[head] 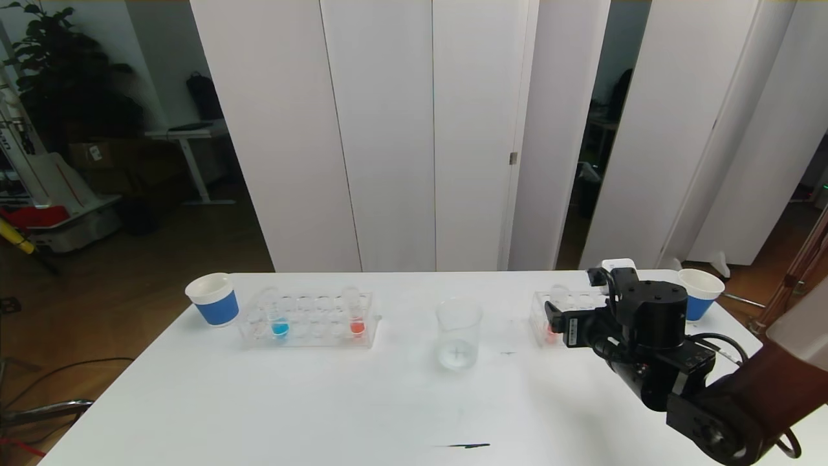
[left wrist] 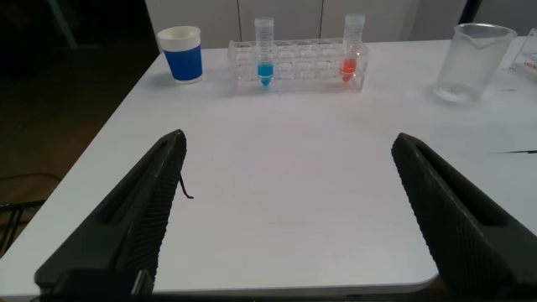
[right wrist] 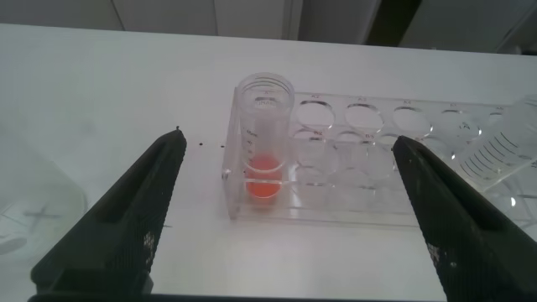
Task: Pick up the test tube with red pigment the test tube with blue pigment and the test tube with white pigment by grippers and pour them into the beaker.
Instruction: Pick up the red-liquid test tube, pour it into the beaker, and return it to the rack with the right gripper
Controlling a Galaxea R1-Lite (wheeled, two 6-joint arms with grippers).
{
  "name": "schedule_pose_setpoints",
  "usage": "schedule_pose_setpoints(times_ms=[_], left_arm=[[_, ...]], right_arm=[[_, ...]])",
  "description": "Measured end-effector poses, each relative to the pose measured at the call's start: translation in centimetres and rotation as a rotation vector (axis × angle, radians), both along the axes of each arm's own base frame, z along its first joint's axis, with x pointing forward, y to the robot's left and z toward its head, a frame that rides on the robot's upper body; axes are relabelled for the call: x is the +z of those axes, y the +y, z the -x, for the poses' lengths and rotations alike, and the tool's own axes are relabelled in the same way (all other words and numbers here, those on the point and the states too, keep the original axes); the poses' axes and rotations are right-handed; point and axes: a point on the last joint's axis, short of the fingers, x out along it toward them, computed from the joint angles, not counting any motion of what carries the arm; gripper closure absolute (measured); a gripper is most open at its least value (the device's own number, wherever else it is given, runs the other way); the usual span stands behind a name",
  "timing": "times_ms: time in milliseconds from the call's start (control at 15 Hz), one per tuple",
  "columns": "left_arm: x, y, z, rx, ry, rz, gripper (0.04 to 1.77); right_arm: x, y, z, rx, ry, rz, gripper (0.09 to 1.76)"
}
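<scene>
The clear beaker (head: 459,333) stands mid-table. A clear rack (head: 307,320) to its left holds the test tube with blue pigment (head: 279,323) and one with red pigment (head: 356,320). In a second rack (head: 569,304) on the right stands another red-pigment tube (right wrist: 264,134). My right gripper (right wrist: 289,141) is open, level with that tube and just short of it, its fingers wider than the rack's end. My left gripper (left wrist: 289,141) is open and holds nothing, low over the table's near left edge, out of the head view. No tube with white pigment shows plainly.
A white paper cup with a blue band (head: 212,299) stands at the table's far left, and another (head: 700,292) at the far right behind my right arm. A tilted clear graduated tube (right wrist: 503,159) lies at the right rack's far side. White panels stand behind the table.
</scene>
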Motion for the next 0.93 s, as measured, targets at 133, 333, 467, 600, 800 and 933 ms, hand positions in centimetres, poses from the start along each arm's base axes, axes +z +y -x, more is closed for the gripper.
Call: schedule_pose_setpoints(times_ms=[133, 333, 467, 600, 800, 933], left_arm=[[0.0, 0.0, 0.0, 0.0, 0.0, 0.0, 0.06], [0.0, 0.0, 0.0, 0.0, 0.0, 0.0, 0.06], [0.0, 0.0, 0.0, 0.0, 0.0, 0.0, 0.06], [0.0, 0.0, 0.0, 0.0, 0.0, 0.0, 0.06], [0.0, 0.0, 0.0, 0.0, 0.0, 0.0, 0.06], [0.0, 0.0, 0.0, 0.0, 0.0, 0.0, 0.06]], right_arm=[[-0.5, 0.5, -1.6, 0.001, -0.016, 0.011, 0.09], [-1.4, 1.2, -3.5, 0.002, -0.025, 0.015, 0.09], [-2.0, 1.5, -4.3, 0.007, -0.024, 0.028, 0.09], [-2.3, 1.7, -4.8, 0.006, -0.027, 0.026, 0.09], [-2.7, 1.8, -5.3, 0.003, -0.027, 0.024, 0.1], [-3.0, 1.8, -5.6, -0.001, -0.026, 0.023, 0.57]])
